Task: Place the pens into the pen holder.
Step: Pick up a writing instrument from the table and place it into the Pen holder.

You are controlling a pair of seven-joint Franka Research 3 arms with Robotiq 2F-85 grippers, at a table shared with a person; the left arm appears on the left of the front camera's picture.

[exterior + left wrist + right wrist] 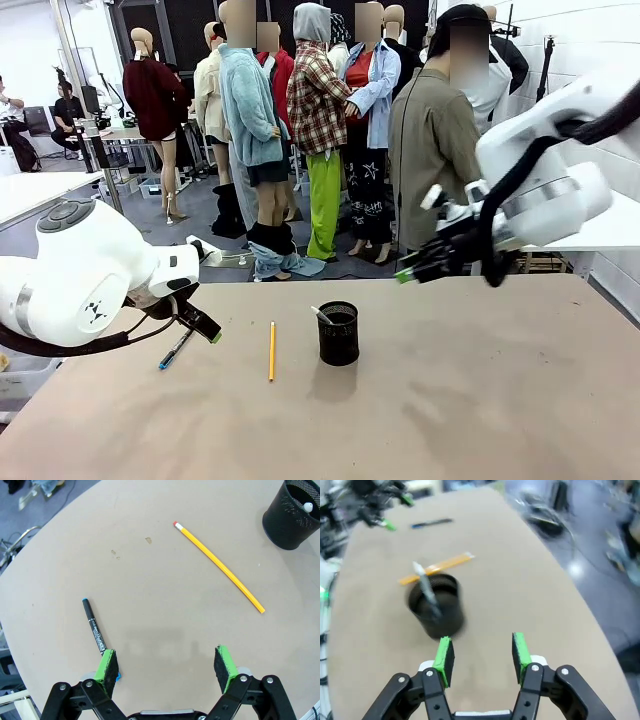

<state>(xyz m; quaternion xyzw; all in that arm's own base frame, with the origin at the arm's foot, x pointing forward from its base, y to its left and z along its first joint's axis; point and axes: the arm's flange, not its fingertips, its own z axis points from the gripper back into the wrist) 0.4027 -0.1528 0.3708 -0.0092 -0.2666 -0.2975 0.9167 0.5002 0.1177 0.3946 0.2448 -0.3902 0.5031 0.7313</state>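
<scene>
On the tan table [480,400], the blue pen [95,630] lay at ten o'clock of the wide-open left gripper [167,662], the holder [292,517] at two. It likely needed to centre across the pen before closing; the right gripper [482,655] hung open.

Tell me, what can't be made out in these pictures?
1. Left wrist view: the blue pen's near end, behind a green pad of the left jaws.
2. Front view: the whitish pen's lower part, inside the pen holder.
3. Right wrist view: blur hides fine detail.
</scene>
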